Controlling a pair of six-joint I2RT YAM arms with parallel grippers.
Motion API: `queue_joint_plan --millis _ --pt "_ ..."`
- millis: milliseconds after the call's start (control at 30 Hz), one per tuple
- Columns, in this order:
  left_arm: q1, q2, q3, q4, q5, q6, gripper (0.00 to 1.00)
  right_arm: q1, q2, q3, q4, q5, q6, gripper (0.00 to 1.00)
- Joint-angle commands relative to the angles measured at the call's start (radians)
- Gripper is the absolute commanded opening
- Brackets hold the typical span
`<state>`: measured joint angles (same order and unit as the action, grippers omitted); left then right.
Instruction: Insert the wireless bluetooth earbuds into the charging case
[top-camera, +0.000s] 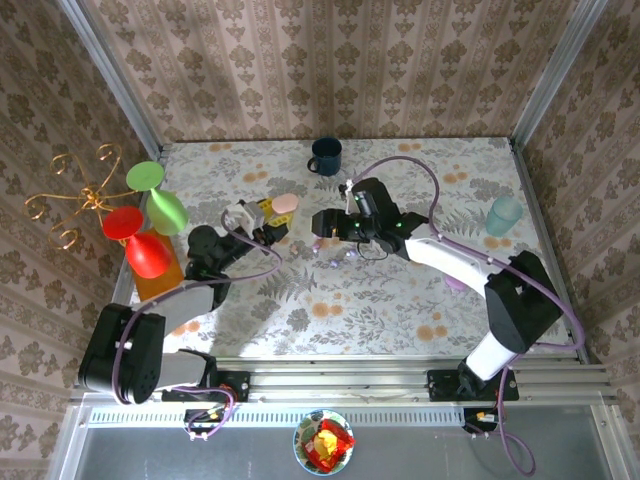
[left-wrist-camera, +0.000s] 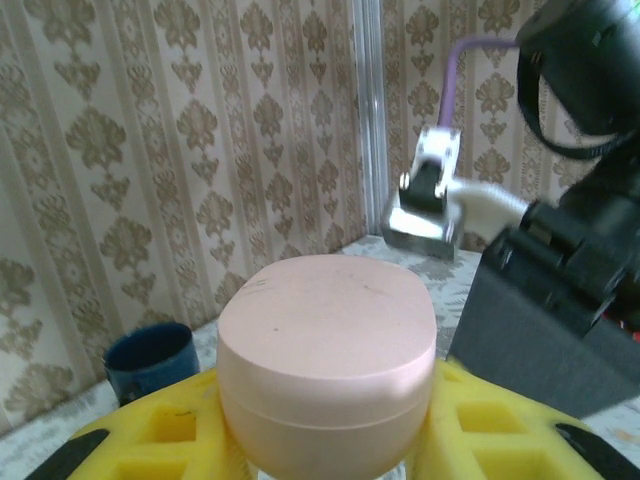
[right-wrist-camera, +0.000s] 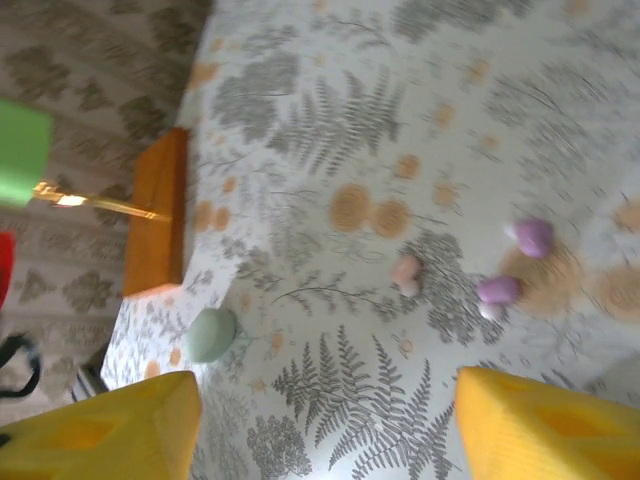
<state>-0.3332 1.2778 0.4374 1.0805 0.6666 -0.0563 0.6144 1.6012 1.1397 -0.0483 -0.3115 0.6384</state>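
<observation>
My left gripper (top-camera: 268, 216) is shut on a pink oval charging case (top-camera: 285, 203), held above the table. In the left wrist view the case (left-wrist-camera: 327, 335) sits between the yellow fingers (left-wrist-camera: 130, 430) with its lid closed. My right gripper (top-camera: 322, 224) hovers just right of it, open and with nothing between its fingers (right-wrist-camera: 110, 430). On the cloth below it lie the wireless bluetooth earbuds: a pink one (right-wrist-camera: 406, 272) and two lilac ones (right-wrist-camera: 497, 290) (right-wrist-camera: 533, 237). From above they show as tiny pale bits (top-camera: 345, 253).
A pale green case (right-wrist-camera: 211, 334) lies on the cloth near an orange wooden base (right-wrist-camera: 158, 225). A blue mug (top-camera: 325, 155) stands at the back, a teal cup (top-camera: 503, 215) at the right, and green and red glasses (top-camera: 150, 220) at the left. A lilac case (top-camera: 455, 283) peeks from under the right arm.
</observation>
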Motion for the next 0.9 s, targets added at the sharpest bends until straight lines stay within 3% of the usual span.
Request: queue_joint_plan --millis 0,167,500,867 --pt "0.009 -0.043 0.033 -0.100 0.082 -0.058 0.32 0.007 -0.088 -0.012 0.091 -0.102 -0.204 0.76" --pt "0.010 -0.077 0.043 -0.184 0.118 -0.066 0.32 0.008 -0.105 0.016 0.096 -0.157 -0.308 0.85" --pt "0.010 -0.069 0.048 -0.175 0.100 -0.094 0.32 0.039 -0.038 0.087 0.103 -0.160 -0.353 0.87" --pt "0.010 -0.047 0.035 -0.111 0.108 -0.116 0.32 0.056 -0.006 0.113 0.117 0.008 -0.388 0.87"
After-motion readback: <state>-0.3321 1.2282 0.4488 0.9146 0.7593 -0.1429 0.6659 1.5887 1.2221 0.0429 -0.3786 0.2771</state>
